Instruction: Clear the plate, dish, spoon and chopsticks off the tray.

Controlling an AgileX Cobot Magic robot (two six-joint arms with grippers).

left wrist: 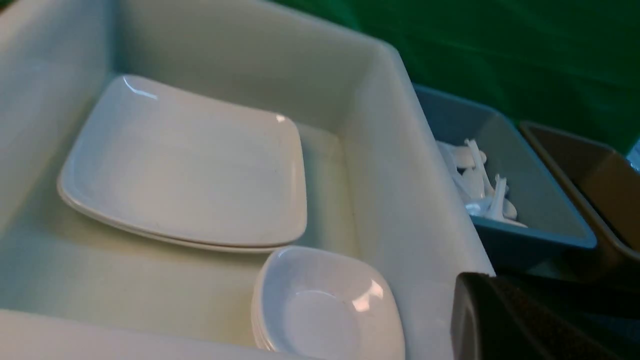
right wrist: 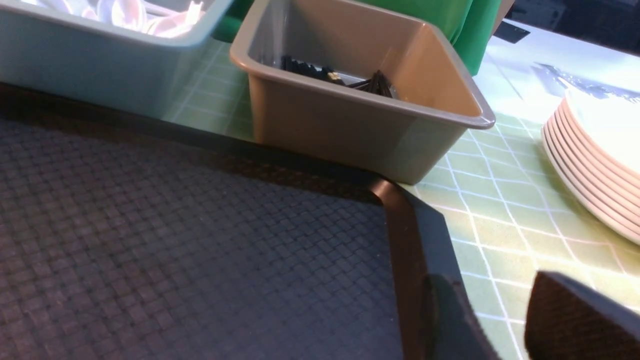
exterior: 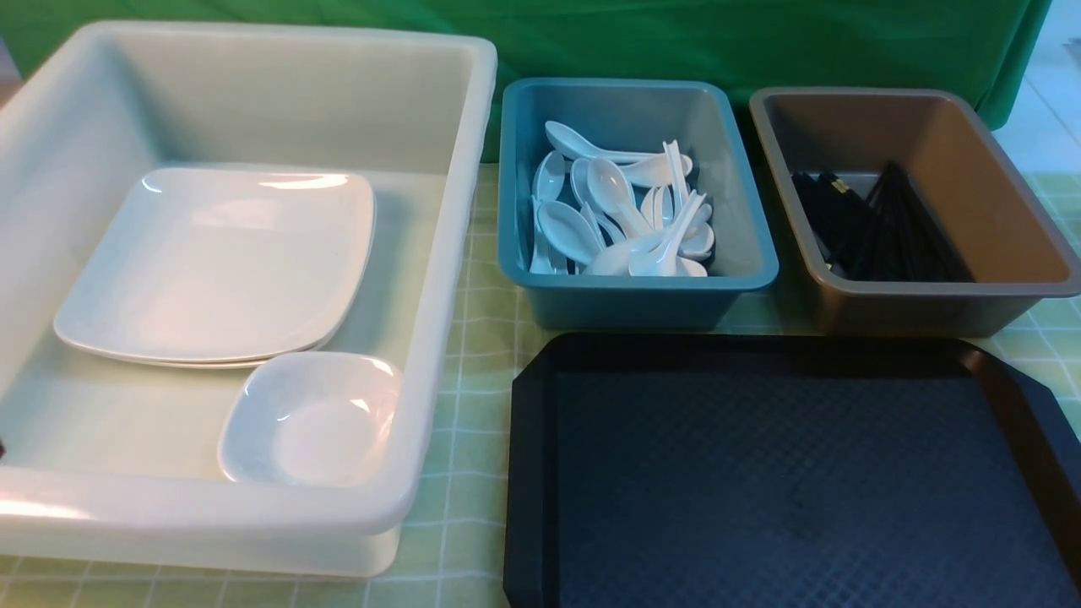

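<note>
The black tray (exterior: 794, 473) lies bare at the front right, with nothing on its textured surface (right wrist: 200, 240). Two large white square plates (exterior: 220, 262) (left wrist: 185, 165) lie stacked in the white tub (exterior: 439, 279). Small white dishes (exterior: 312, 418) (left wrist: 325, 305) sit stacked in front of them. White spoons (exterior: 625, 219) fill the blue tub (exterior: 735, 211). Black chopsticks (exterior: 878, 228) lie in the brown tub (exterior: 996, 194). Neither gripper shows in the front view. My left gripper (left wrist: 480, 300) is shut and empty, near the white tub's wall. My right gripper (right wrist: 492, 300) is open and empty over the tray's corner.
A stack of several white plates (right wrist: 595, 165) stands on the green checked cloth (right wrist: 500, 200) to the right of the brown tub (right wrist: 360, 120). A green curtain (exterior: 676, 42) closes off the back. The tubs stand close together behind the tray.
</note>
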